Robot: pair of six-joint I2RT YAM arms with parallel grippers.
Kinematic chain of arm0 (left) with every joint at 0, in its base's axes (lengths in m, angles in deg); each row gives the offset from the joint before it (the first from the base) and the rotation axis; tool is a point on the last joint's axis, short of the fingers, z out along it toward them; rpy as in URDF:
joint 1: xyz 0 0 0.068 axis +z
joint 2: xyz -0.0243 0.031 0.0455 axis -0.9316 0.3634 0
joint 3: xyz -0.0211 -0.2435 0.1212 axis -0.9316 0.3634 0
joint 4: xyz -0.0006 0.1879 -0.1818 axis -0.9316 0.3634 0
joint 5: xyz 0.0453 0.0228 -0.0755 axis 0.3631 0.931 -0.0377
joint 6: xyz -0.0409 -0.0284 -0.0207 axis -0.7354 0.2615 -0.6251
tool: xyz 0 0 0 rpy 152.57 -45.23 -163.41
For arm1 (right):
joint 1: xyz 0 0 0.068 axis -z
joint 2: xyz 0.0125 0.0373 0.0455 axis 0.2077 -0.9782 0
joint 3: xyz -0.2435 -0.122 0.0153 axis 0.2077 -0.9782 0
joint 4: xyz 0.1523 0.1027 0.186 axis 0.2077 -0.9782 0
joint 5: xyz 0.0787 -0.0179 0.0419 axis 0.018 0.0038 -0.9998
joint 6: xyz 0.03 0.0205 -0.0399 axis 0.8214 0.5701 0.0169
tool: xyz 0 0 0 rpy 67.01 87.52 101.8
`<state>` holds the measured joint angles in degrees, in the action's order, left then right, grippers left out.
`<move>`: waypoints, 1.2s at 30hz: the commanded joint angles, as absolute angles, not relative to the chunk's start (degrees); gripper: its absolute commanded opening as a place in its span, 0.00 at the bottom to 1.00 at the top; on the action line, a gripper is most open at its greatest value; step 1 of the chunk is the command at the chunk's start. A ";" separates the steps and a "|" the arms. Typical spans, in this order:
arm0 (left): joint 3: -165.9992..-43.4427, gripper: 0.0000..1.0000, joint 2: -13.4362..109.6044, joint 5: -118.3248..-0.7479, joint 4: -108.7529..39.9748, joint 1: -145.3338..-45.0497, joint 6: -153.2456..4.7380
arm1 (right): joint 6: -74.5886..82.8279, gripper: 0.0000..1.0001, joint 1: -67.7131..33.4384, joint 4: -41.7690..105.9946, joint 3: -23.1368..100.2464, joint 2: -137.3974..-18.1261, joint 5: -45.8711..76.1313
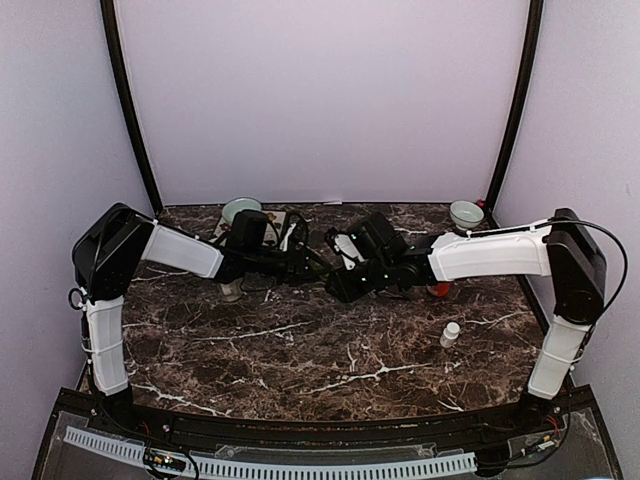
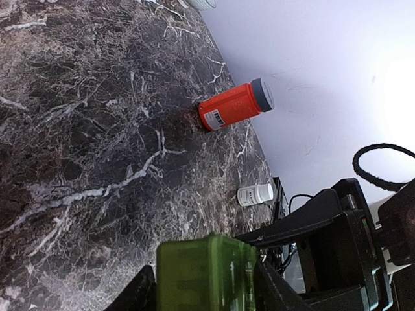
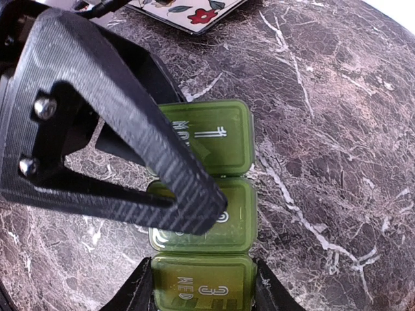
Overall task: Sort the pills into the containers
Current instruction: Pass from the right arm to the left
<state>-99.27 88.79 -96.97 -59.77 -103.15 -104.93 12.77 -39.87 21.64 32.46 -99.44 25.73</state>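
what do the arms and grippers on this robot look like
Both the left arm and right arm have smooth white link covers between bulky black joints. A thin black cable arcs off the right arm. The left gripper and right gripper are black, with ridged, printed-looking fingers; two silver screws show on the left one.

In the top external view you are getting soft, even light from overhead, with the walls [image 1: 320, 90] glowing pale lilac and only faint shadows falling on the dark marble table [image 1: 300, 350]. In the left wrist view the wall is blowing out to white at the right. There the green pill organizer [image 2: 204, 275] is blurring at the bottom edge while the orange bottle [image 2: 233, 105] is reading sharp. In the right wrist view you are seeing crisp marble veins and a soft sheen on the organizer's 3 lids.
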 commanded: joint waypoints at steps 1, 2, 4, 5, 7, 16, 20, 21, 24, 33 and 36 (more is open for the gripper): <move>-100.54 0.51 87.02 -98.33 -60.85 -103.59 -104.60 | 12.86 0.43 -40.37 24.01 34.20 -100.54 25.45; -100.39 0.51 87.02 -98.25 -60.89 -103.63 -104.58 | 12.94 0.43 -40.39 24.08 34.20 -100.59 25.48; -100.20 0.46 86.93 -98.22 -61.52 -103.60 -104.85 | 13.02 0.43 -40.39 23.93 34.13 -100.62 25.58; -100.15 0.42 86.94 -98.28 -61.89 -103.65 -105.00 | 13.03 0.43 -40.39 23.92 34.05 -100.65 25.70; -100.07 0.28 86.89 -98.43 -62.35 -103.59 -105.25 | 13.17 0.43 -40.39 23.83 33.94 -100.68 25.83; -99.46 0.16 86.67 -98.43 -63.48 -103.58 -105.61 | 13.77 0.43 -40.39 23.89 34.11 -100.84 26.14; -99.14 0.11 86.67 -98.43 -63.55 -103.59 -105.55 | 13.91 0.44 -40.39 23.92 34.11 -100.45 26.44; -99.05 0.10 86.61 -98.35 -63.64 -103.59 -105.56 | 14.08 0.45 -40.39 24.03 34.05 -100.29 26.50; -98.66 0.06 86.43 -97.15 -63.62 -103.59 -105.66 | 14.54 0.52 -40.39 25.06 32.92 -99.10 26.92; -101.43 0.00 85.42 -89.49 -54.61 -103.59 -102.08 | 13.83 0.67 -41.47 28.12 28.11 -93.33 33.26; -102.77 0.00 85.18 -87.39 -51.95 -103.59 -101.32 | 13.05 0.68 -42.54 27.99 27.23 -92.67 37.30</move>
<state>-100.06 88.77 -91.52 -56.93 -103.37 -104.02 14.01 -40.85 25.33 28.83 -94.90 31.26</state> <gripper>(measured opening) 0.254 0.674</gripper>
